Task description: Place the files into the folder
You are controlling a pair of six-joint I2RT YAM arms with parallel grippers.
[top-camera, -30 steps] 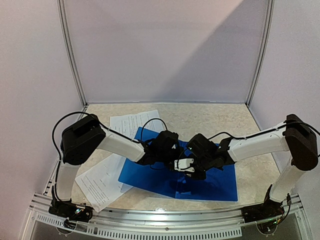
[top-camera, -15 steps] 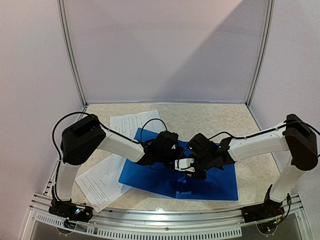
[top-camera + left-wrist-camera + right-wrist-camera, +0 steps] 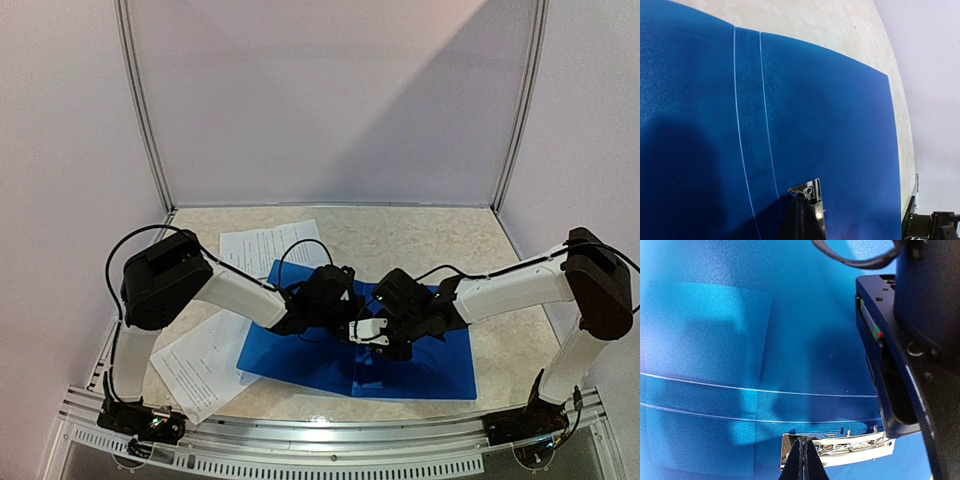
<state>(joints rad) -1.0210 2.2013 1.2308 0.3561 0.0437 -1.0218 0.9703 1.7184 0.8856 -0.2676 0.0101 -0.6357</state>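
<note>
While hovering clenched over the open folder (image 3: 300, 355), barely budging left end effector (image 3: 805, 210) or right end effector (image 3: 802, 460); leaving files (image 3: 200, 365) at nine o'clock, outside.

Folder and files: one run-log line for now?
folder open flat | files outside it | left gripper shut | right gripper shut at clip

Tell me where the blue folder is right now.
In the top view the folder lies flat at the near centre of the table, with paper sheets along its left edge.
</note>
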